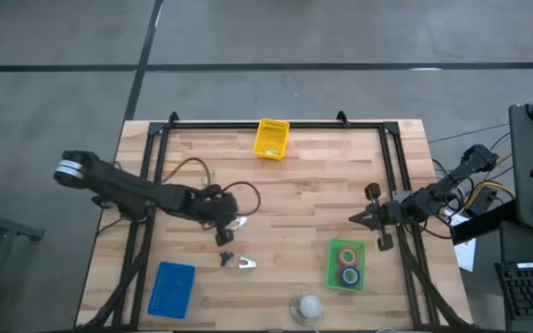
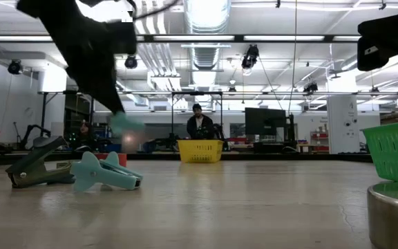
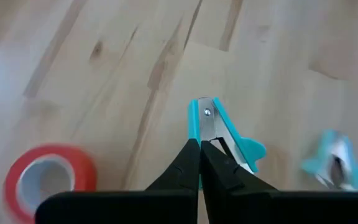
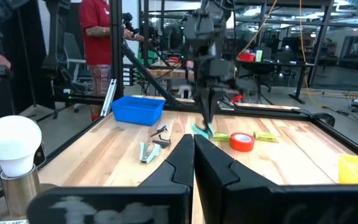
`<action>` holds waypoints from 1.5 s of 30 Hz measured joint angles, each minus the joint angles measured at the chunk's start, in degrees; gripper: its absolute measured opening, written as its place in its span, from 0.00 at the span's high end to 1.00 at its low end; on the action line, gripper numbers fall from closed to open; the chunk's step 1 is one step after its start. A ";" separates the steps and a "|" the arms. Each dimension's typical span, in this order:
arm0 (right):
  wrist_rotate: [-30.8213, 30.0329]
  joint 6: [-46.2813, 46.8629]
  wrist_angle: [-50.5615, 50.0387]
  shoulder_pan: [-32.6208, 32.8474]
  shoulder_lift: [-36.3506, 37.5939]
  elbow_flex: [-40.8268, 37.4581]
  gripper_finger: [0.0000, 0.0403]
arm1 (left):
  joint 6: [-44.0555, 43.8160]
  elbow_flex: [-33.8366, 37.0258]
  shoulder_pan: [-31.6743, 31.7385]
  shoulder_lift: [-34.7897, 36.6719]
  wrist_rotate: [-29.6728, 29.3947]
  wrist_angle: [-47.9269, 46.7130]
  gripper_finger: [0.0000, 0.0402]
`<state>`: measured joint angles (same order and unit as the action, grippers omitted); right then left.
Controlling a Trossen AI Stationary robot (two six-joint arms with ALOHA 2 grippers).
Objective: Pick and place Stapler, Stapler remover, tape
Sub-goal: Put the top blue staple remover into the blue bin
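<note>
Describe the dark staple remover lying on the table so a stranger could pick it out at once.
Start at the blue tray on the left arm's side of the table. Between it and the green tray lie two staple removers; take the dark one. Its neighbour is pale teal, like the one in the left gripper.

The table (image 1: 303, 208) is pale wood in glued strips, smooth, with visible grain and small knots, framed by black metal rails (image 1: 276, 123). The left pincer (image 3: 201, 163) is matt black plastic and grips a staple remover (image 3: 219, 134) of glossy teal plastic with bright bare metal blades and a rivet. A red tape roll (image 3: 45, 180) looks glossy over a white core. The blue tray (image 1: 172, 287), yellow tray (image 1: 272, 139) and green tray (image 1: 345, 264) look like perforated plastic. The white ball (image 4: 12, 144) is smooth and sits on a brushed metal cylinder (image 4: 18, 186).
</note>
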<state>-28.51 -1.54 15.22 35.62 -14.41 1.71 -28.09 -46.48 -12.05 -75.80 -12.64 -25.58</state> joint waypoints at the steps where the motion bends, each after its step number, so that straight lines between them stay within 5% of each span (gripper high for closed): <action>1: 0.00 -0.12 -0.03 -0.01 0.02 0.01 0.98 | -0.38 0.00 -0.37 1.74 0.08 -1.59 0.99; 8: 0.00 -0.06 -0.04 0.00 0.02 0.01 0.98 | -3.94 0.00 -2.93 12.06 1.63 -8.47 0.99; 14: 0.00 -0.01 -0.04 0.00 0.02 0.01 0.98 | -6.95 0.00 -9.70 17.42 11.99 -12.39 0.99; 20: 0.00 -0.12 -0.04 -0.02 0.02 0.01 0.98 | -23.52 0.00 -20.08 19.67 18.53 -14.59 0.99; 31: 0.00 -0.02 -0.04 -0.02 0.02 0.01 0.98 | -57.29 1.13 -41.08 17.51 11.92 -18.93 0.99; 39: 0.00 -0.12 -0.03 -0.01 0.02 0.01 0.98 | -61.35 5.77 -44.26 15.32 6.21 -18.69 0.99; 45: 0.00 -0.08 -0.02 0.00 0.02 0.01 0.98 | -65.77 11.44 -44.31 14.50 11.46 -16.52 0.99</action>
<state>-28.51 -1.62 15.20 35.62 -14.39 1.72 -93.87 -35.04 -56.36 -61.30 -1.18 -42.09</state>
